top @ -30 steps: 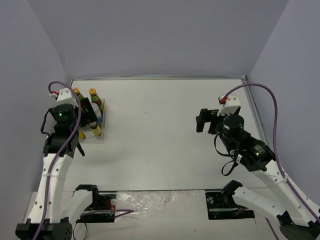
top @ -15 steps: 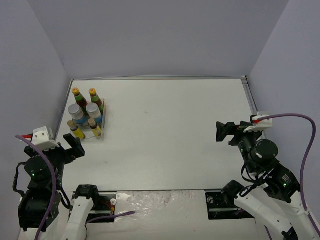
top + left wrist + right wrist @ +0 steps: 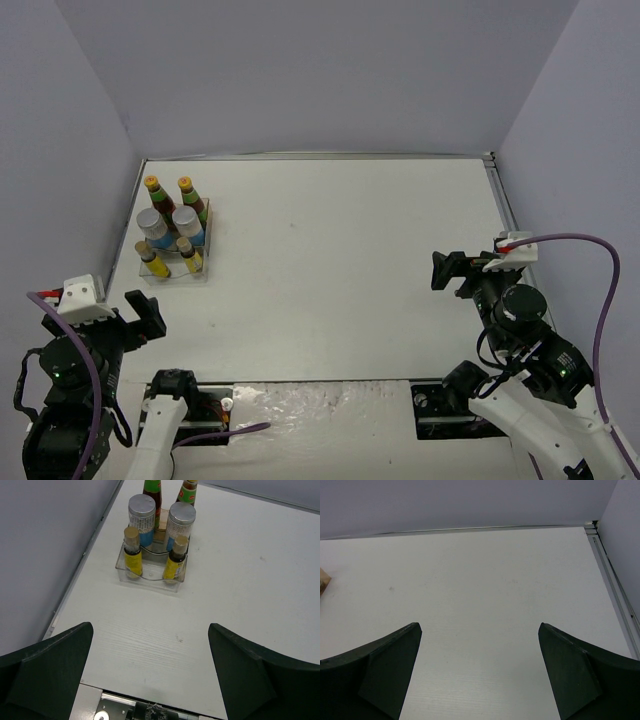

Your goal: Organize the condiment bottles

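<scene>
Six condiment bottles stand together in the clear tray (image 3: pixel 203 273) at the far left. There are two dark orange-capped ones (image 3: pixel 157 197) at the back, two white silver-lidded jars (image 3: pixel 186 224) in the middle and two tiny yellow ones (image 3: pixel 190 257) in front. In the left wrist view the dark ones (image 3: pixel 152 487), the jars (image 3: pixel 141 512) and the yellow ones (image 3: pixel 132 555) stand in the same tray (image 3: pixel 150 582). My left gripper (image 3: pixel 145 307) (image 3: pixel 150 630) is open and empty, near the table's front edge and well short of the tray. My right gripper (image 3: pixel 450 270) (image 3: pixel 479 627) is open and empty over bare table at the right.
Grey walls enclose the table on the left, back and right. A metal rail (image 3: pixel 615 580) runs along the right edge. A tan corner (image 3: pixel 323 580) shows at the left edge of the right wrist view. The table's front edge (image 3: pixel 150 700) lies just under my left gripper.
</scene>
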`<action>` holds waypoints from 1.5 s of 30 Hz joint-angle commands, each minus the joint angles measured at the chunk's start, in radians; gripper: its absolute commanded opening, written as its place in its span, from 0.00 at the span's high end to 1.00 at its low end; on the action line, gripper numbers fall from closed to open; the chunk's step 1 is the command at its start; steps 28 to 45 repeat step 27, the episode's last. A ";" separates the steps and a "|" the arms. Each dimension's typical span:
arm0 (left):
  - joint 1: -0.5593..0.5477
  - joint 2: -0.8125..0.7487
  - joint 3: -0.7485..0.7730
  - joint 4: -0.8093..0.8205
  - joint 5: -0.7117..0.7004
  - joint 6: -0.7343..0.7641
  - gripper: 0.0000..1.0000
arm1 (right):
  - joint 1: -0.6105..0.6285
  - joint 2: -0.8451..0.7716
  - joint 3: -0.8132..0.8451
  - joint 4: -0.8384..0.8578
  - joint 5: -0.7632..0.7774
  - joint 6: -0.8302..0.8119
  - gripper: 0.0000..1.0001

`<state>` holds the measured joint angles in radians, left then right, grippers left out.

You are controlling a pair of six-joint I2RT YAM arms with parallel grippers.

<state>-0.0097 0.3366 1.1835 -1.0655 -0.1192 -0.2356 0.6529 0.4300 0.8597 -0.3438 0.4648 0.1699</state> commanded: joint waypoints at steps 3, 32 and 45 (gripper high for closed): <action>0.005 0.040 0.034 0.021 0.006 0.022 0.03 | -0.006 0.028 0.016 0.063 0.017 -0.010 0.00; 0.005 0.027 0.033 0.022 0.004 0.024 0.03 | -0.006 0.044 0.019 0.101 0.011 -0.012 0.00; 0.005 0.027 0.033 0.022 0.004 0.024 0.03 | -0.006 0.044 0.019 0.101 0.011 -0.012 0.00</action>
